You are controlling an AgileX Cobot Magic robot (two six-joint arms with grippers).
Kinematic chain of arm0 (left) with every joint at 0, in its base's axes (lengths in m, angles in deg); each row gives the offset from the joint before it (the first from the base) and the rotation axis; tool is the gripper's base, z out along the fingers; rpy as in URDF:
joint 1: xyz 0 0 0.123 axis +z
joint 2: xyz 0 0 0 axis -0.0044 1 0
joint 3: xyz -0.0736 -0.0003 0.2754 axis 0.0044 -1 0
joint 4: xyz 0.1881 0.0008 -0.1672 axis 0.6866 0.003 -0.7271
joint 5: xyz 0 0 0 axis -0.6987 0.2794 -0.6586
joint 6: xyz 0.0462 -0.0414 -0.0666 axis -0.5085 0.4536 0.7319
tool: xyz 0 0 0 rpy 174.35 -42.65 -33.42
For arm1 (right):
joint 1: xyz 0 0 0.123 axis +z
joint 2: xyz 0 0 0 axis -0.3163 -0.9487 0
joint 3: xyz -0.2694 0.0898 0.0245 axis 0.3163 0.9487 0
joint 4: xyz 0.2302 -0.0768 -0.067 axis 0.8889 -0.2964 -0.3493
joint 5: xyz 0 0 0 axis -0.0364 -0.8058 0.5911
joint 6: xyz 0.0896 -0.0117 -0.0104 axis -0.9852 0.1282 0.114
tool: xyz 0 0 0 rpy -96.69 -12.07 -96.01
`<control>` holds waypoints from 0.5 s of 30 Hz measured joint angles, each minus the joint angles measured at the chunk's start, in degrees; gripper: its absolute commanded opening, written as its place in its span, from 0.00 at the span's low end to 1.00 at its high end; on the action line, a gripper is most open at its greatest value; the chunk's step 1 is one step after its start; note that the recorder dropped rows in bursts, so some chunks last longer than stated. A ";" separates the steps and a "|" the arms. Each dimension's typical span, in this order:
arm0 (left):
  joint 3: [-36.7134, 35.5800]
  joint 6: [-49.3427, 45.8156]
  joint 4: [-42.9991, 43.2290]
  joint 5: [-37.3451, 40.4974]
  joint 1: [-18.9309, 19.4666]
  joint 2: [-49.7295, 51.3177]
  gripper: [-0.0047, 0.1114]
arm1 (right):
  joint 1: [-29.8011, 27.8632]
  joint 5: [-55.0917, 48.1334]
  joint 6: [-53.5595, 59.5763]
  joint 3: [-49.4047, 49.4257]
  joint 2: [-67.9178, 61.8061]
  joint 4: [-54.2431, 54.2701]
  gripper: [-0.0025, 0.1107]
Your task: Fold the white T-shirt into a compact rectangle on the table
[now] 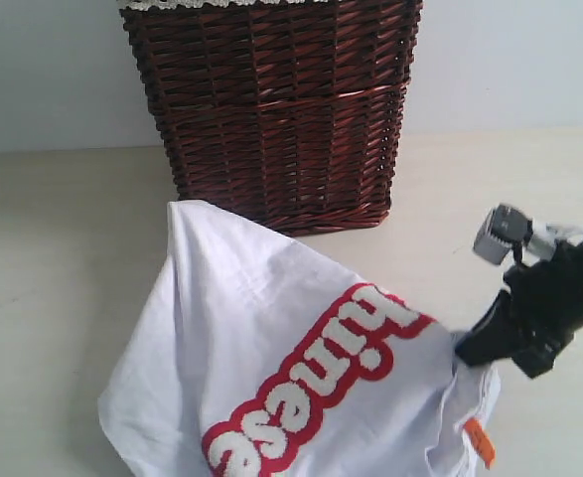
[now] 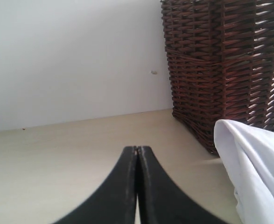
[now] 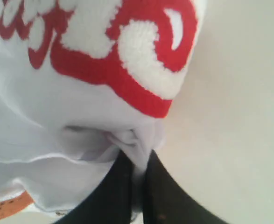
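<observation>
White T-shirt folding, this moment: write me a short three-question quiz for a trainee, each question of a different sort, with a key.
1. True or false: the right gripper is shut on a pinch of the white T-shirt.
2. In the exterior view, what stands on the table beyond the shirt? A) a dark brown wicker basket B) a cardboard box C) a plastic bin
3. Fill in: the left gripper is ____ and holds nothing.

Key: 1 true; 2 A; 3 shut.
</observation>
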 measured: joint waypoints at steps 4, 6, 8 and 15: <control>0.00 0.00 0.00 0.00 0.00 0.00 0.04 | 0.00 -5.17 2.51 -4.81 8.72 -0.03 0.02; 0.00 0.00 0.00 0.00 0.00 0.00 0.04 | 0.60 -10.22 4.55 -6.74 12.64 -0.03 0.02; 0.00 0.00 0.00 0.00 0.00 0.00 0.04 | 1.98 -15.13 6.67 -7.52 15.31 -0.50 0.02; 0.00 0.00 0.00 0.00 0.00 0.00 0.04 | 14.34 -18.28 7.75 -6.45 14.63 -11.12 0.02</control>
